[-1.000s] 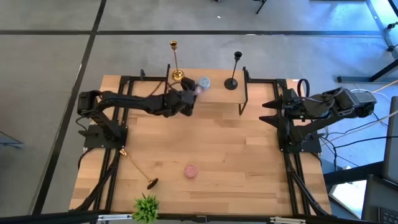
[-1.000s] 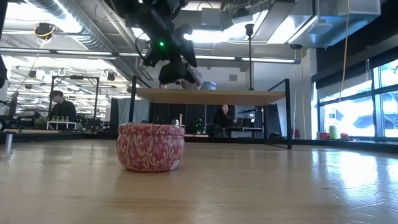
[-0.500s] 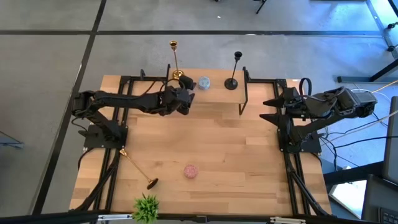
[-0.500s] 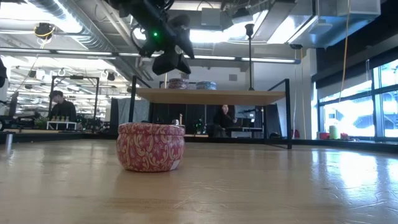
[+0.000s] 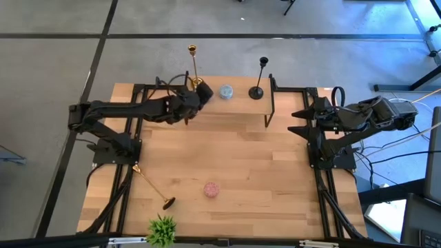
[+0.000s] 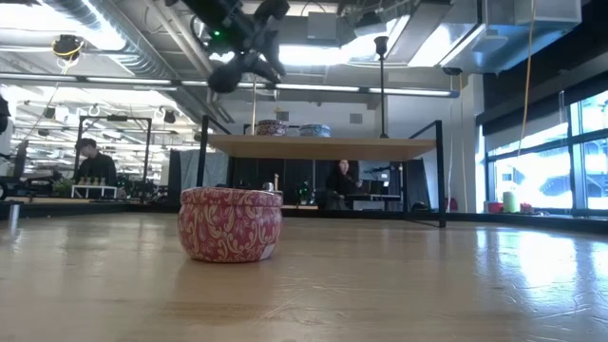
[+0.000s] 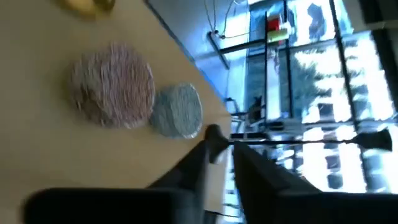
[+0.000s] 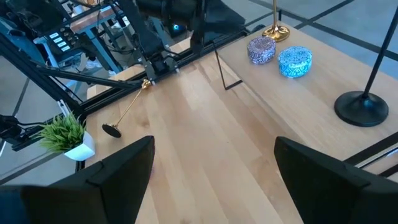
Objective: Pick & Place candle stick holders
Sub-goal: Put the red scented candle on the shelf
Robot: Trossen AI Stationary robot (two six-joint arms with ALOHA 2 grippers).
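Office space with glass walls and ceiling lights lies beyond a wooden table (image 5: pixel 262 179). A raised shelf (image 5: pixel 238 105) stands along the table's far edge.

Two of the candle holders stand upright on the shelf. A gold candle holder (image 5: pixel 195 65) is near the shelf's left end and a black candle holder (image 5: pixel 260 77) near its right end. Between them sit a pink tin (image 8: pixel 261 50) and a blue tin (image 5: pixel 226 91), just beside each other. A second gold candle holder (image 5: pixel 150 184) lies flat on the table near the front left corner, slanting toward the front edge.

A patterned pink tin (image 5: pixel 211 189) sits alone toward the middle of the front edge. A small green plant (image 5: pixel 162 229) stands at the front edge, left of centre.

The left gripper (image 5: pixel 188 109) hangs in the air just in front of the shelf's left end, close to the upright gold holder's base but not touching it. Its fingers (image 7: pixel 193 171) are drawn together and hold nothing.

The right gripper (image 5: pixel 298 122) waits at the table's right edge, well apart from every holder. Its fingers (image 8: pixel 124 171) are spread wide and empty.

A person (image 6: pixel 90 160) is at a desk in the room behind.
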